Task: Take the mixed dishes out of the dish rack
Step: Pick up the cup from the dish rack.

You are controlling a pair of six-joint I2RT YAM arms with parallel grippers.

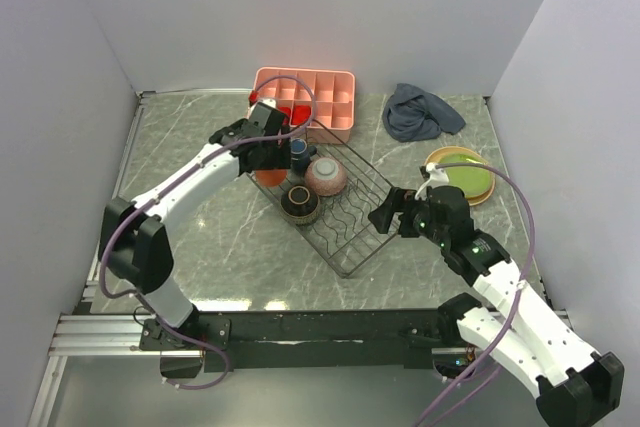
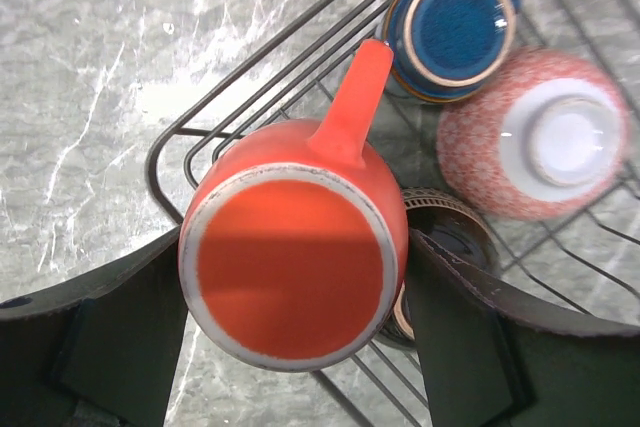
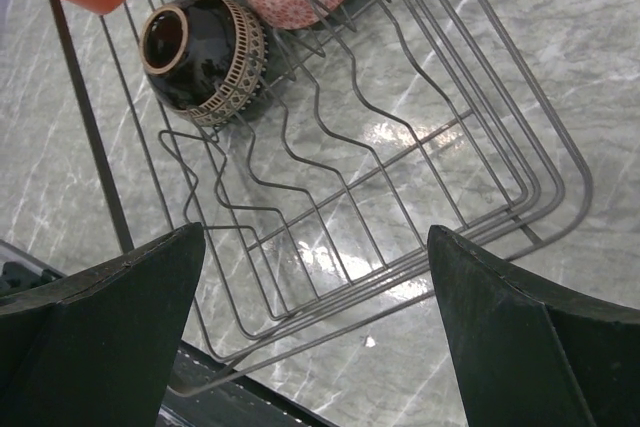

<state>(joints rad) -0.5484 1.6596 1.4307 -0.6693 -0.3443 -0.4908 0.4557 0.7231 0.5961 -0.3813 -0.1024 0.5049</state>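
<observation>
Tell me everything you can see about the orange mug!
The orange mug is glossy orange-red, ceramic-looking, upside down, its bottom edged by a pale ring. Its straight handle points toward the dark-blue cup. It is at a corner of the dish rack, between the left gripper's fingers, which look against its sides; a firm grip isn't clear.

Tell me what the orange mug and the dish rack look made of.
The orange mug looks like glazed ceramic: glossy skin, with a bare pale foot ring. The dish rack looks like thin metal wire, dark with a slight sheen, possibly coated.

Wire dish rack [image 1: 342,219], glossy orange mug [image 2: 295,267], polished stone-look table [image 1: 180,122]
</observation>
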